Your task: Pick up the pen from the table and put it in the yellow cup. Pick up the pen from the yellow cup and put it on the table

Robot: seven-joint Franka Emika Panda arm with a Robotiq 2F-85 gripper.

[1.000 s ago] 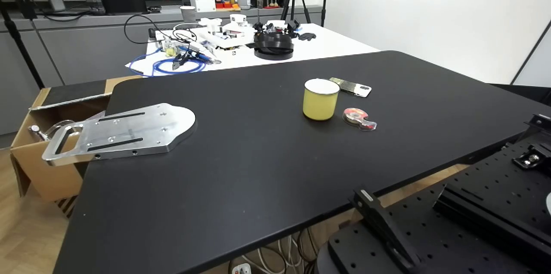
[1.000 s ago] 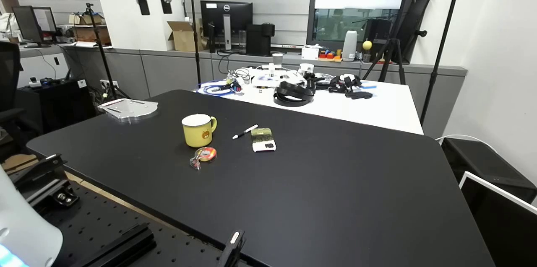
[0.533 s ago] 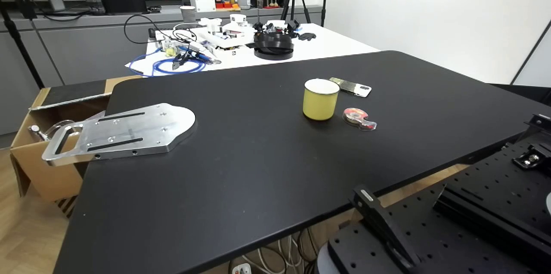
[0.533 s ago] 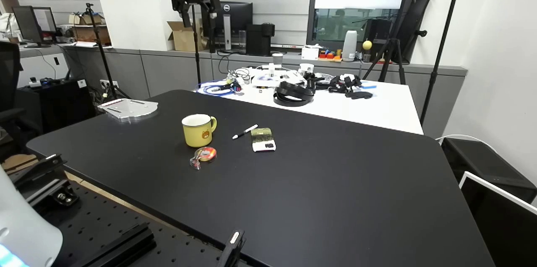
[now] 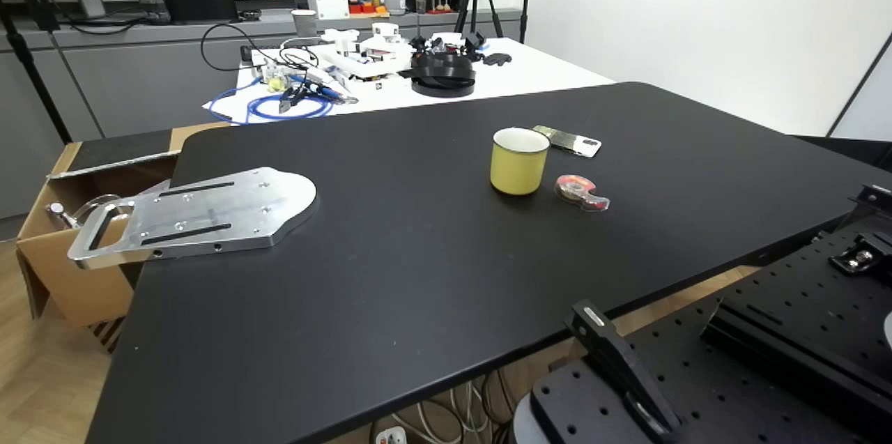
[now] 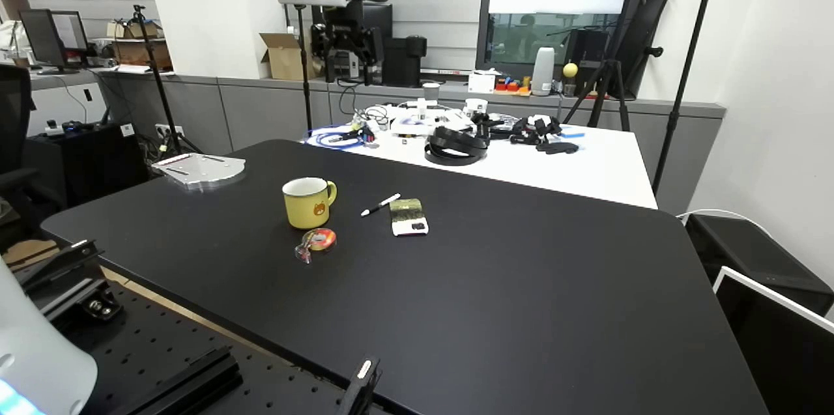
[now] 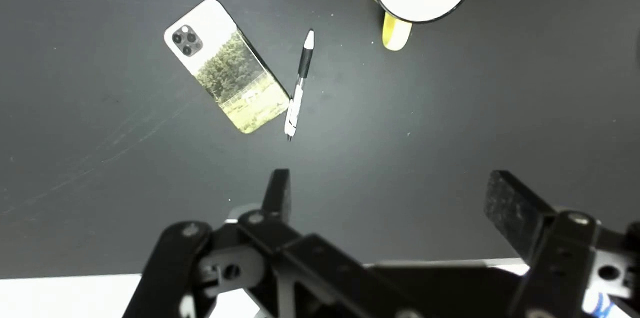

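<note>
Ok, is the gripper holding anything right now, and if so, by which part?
Nothing is held: the gripper stands open in the air, and the pen lies on the table.

The mug [image 6: 305, 210] is coloured yellow, rimmed black; the pen [image 7: 299, 89] is banded black and white, the smartphone [image 7: 229, 69] printed with green trees, the surface [image 6: 508, 285] coloured black.
</note>
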